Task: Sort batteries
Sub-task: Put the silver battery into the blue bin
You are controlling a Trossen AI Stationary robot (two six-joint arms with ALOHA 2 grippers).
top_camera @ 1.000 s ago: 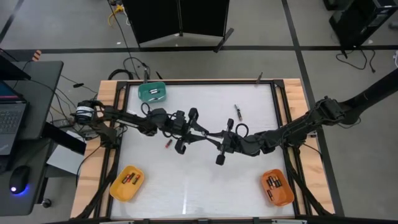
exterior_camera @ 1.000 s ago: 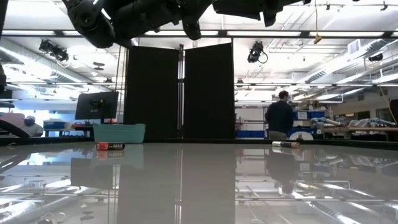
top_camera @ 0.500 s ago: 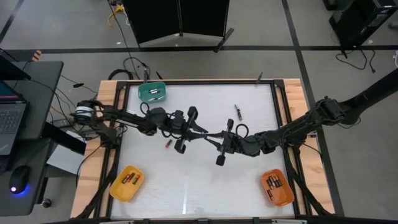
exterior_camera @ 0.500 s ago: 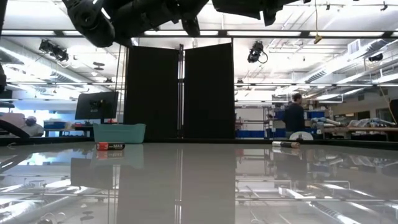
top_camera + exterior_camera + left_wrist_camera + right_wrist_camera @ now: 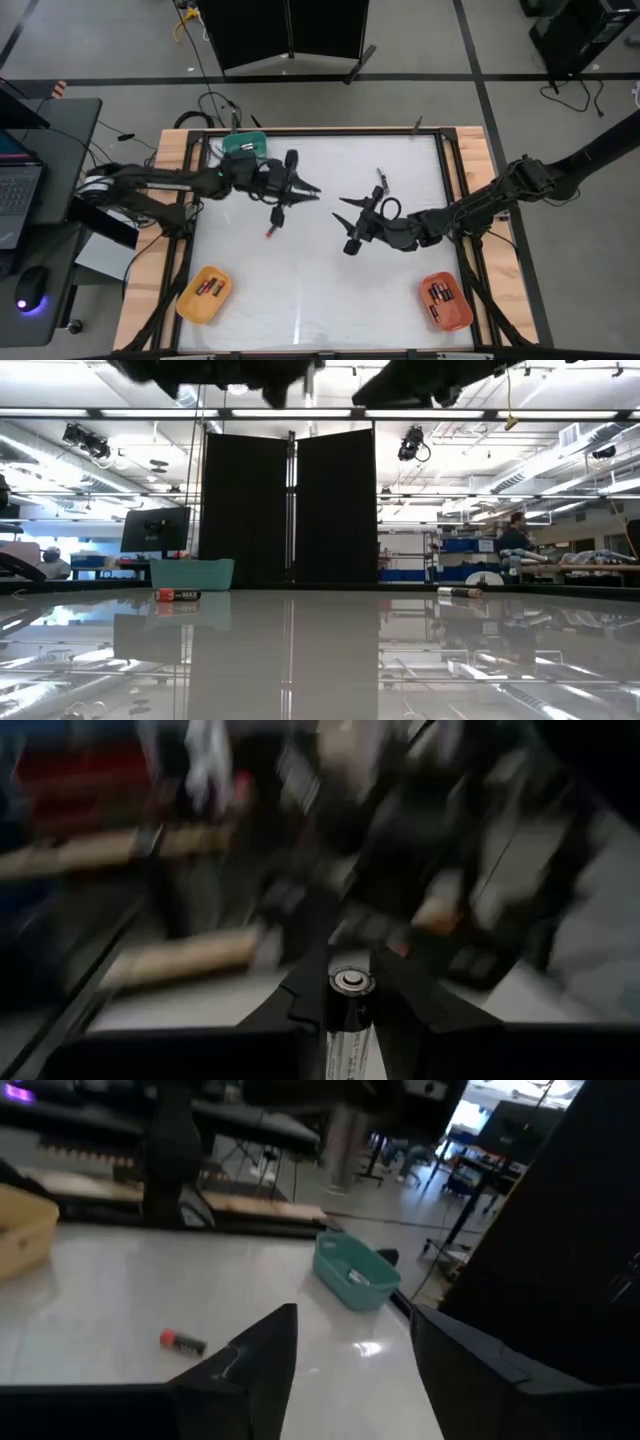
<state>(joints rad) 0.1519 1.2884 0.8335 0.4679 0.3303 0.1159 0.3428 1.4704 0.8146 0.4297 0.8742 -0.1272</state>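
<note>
Left claw (image 5: 350, 1010) clamps a battery (image 5: 349, 1020) between its fingers (image 5: 300, 1005); capped end faces up and back toward the wrist camera, long axis across the fingers; in the top view that claw (image 5: 308, 192) sits left of table centre, tip aimed toward the right arm. Half a second ago the two claws met mid-table, tip to tip; now they stand well apart, the left arm drawn back toward the green tray (image 5: 243, 146). Right claw (image 5: 345, 215) has sprung from nearly closed to wide apart, and the wrist view shows nothing between its fingers (image 5: 260, 1355); reads as a hand-over completed, battery now with the left, next call likely a drop into a tray on the left side.

Just below and behind the left claw, a red-ended battery (image 5: 271, 231) lies loose on the table, steeply tilted from the table's long edge. Beyond the right claw, a dark battery (image 5: 382, 179) lies loose, angled. Farther off: yellow tray (image 5: 203, 293) and orange tray (image 5: 445, 301), both holding batteries.
</note>
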